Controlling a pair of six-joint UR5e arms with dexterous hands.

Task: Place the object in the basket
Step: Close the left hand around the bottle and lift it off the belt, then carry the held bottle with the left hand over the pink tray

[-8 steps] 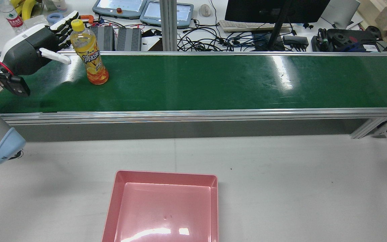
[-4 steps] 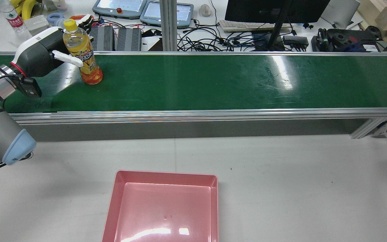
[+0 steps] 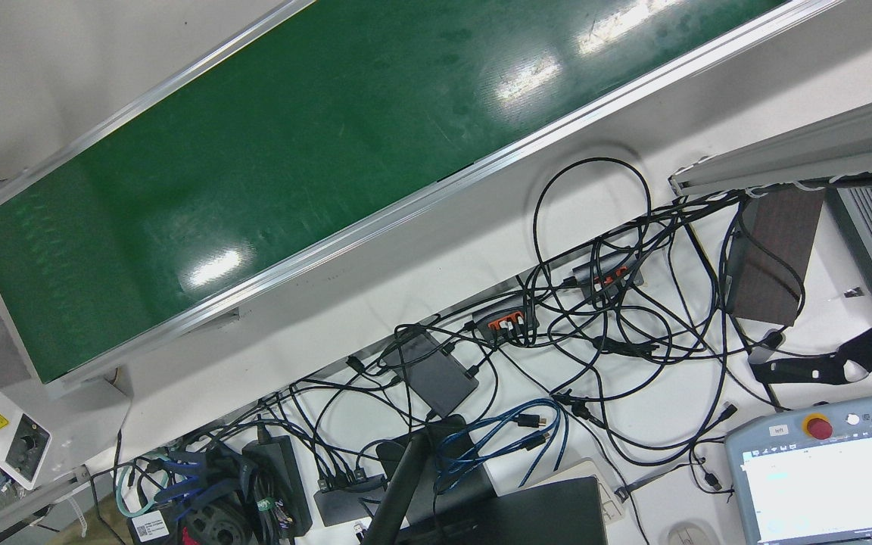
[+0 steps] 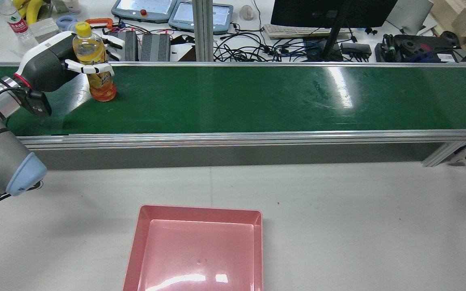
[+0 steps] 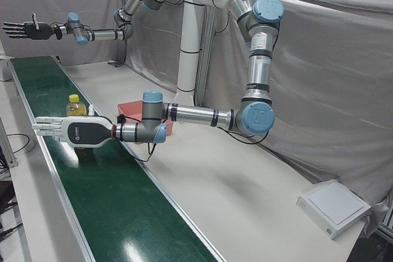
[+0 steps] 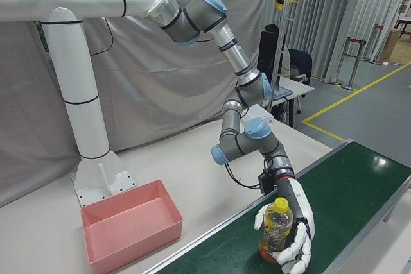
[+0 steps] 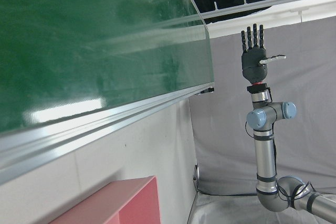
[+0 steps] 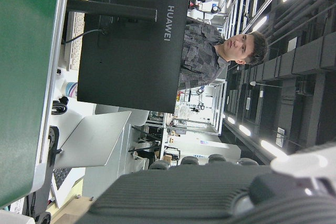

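The left hand (image 4: 57, 60) sits low over the far left end of the long green conveyor belt (image 4: 257, 97), and its white-tipped fingers (image 4: 91, 68) are curled around the clear plastic bottle of orange drink with the yellow cap (image 4: 95, 64). The bottle stands upright with its base down on the belt; from the right-front view the hand (image 6: 292, 226) cups it from behind and the fingers wrap round the lower body of the bottle (image 6: 275, 229). It looks like a full grasp, though how firmly the fingers press is hard to judge from here. In the left-front view the same hand (image 5: 73, 132) stretches across the belt with the bottle (image 5: 76, 107) showing just above it. Over on the other side, the right hand (image 5: 23, 29) is raised high at the far end of the belt, fingers spread and straight, holding nothing; the left hand view catches it too (image 7: 254, 56), upright on its arm, well apart from everything. The shallow pink plastic basket (image 4: 194, 246) lies on the pale grey surface (image 4: 358, 222) on the near side of the belt, well apart from the bottle. Beyond the belt, a black monitor (image 4: 334, 12) stands amid tangled black cables (image 4: 257, 48).
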